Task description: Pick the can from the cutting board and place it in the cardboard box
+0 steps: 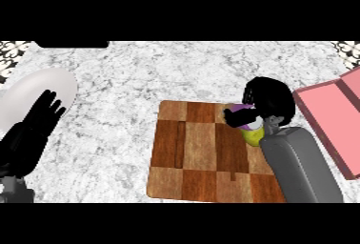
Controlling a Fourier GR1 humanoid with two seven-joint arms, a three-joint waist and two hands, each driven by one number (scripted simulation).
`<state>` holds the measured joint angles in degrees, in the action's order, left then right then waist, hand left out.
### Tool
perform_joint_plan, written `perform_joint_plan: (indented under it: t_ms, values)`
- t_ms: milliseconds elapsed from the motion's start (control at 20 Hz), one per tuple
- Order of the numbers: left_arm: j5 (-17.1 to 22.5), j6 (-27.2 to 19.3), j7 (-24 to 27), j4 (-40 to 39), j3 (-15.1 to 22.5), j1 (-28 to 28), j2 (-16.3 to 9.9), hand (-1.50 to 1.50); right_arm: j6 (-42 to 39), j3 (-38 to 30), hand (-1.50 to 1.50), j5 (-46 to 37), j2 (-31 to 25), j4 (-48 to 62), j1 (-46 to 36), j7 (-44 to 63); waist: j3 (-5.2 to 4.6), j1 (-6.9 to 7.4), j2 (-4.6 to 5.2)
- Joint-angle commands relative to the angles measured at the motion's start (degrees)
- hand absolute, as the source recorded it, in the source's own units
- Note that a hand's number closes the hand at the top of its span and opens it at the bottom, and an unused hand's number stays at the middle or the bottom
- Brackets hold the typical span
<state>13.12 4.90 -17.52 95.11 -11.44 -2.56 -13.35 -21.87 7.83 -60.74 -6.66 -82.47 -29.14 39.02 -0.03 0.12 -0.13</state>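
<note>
A wooden checkered cutting board (197,152) lies on the marble counter right of centre. At its far right side my right hand (265,97) is curled round the can (249,125), which shows purple, white and yellow below the fingers. Most of the can is hidden by the hand. The pink box (330,119) stands just right of the hand, at the view's right edge. At the left edge my left hand (35,124) rests open, fingers up.
A pale oval plate (35,93) lies at the far left, partly behind the left hand. A dark object (72,44) sits at the counter's far edge. Bare marble lies between the plate and the board.
</note>
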Motion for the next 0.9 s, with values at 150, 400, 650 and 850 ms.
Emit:
perform_joint_plan:
  t_ms: [150,400,650,850]
  values:
    - [1.7,2.19,-0.25,-0.06,-1.81,1.21,-1.65,0.0,-4.01,-0.29,1.5,-3.43,-2.3,-13.59,-7.18,5.91,-0.02,-0.38,-0.29]
    - [0.03,2.3,3.26,-1.96,-0.88,2.25,-0.12,0.0,-6.76,-1.76,1.5,-7.41,-1.31,-21.72,-12.48,15.18,-0.03,-0.5,-0.25]
    - [-0.17,1.22,0.44,-3.44,-1.24,-2.97,-1.22,0.0,-5.98,-8.6,1.5,-8.89,-5.13,-19.75,-16.03,15.25,0.01,-0.3,0.09]
    - [1.49,1.83,-1.26,4.35,-0.75,3.26,0.24,0.0,-9.35,-13.34,1.5,-8.07,-8.85,-21.4,-16.14,14.01,0.03,0.11,-0.04]
